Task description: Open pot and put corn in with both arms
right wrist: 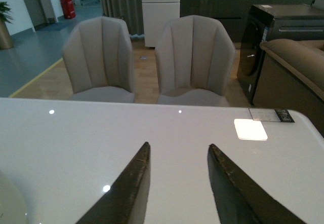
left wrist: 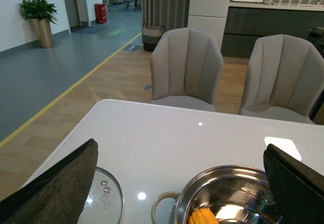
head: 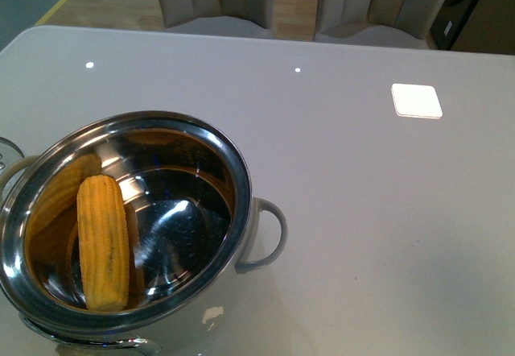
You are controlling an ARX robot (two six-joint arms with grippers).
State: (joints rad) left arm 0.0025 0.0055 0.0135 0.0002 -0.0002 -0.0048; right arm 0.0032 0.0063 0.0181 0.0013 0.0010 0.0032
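We see the glossy white table (head: 362,211) carrying the steel pot (head: 241,171), uncovered, with the ridged yellow corn (head: 103,243) lying inside against its mirror wall. Our left gripper (left wrist: 177,183) is spread wide, holding nothing. The right gripper (right wrist: 177,183) is parted, empty too. A glass lid (left wrist: 109,198) sits beside the pot, half hidden.

The pot (head: 161,130) runs off the lower left corner of the front view, so its left handle is partly cut away. In the left wrist view only the tip of the corn (left wrist: 203,217) shows, and the glass lid (left wrist: 107,198) is half hidden behind the left gripper's finger (left wrist: 55,188). Neither arm appears in the front view
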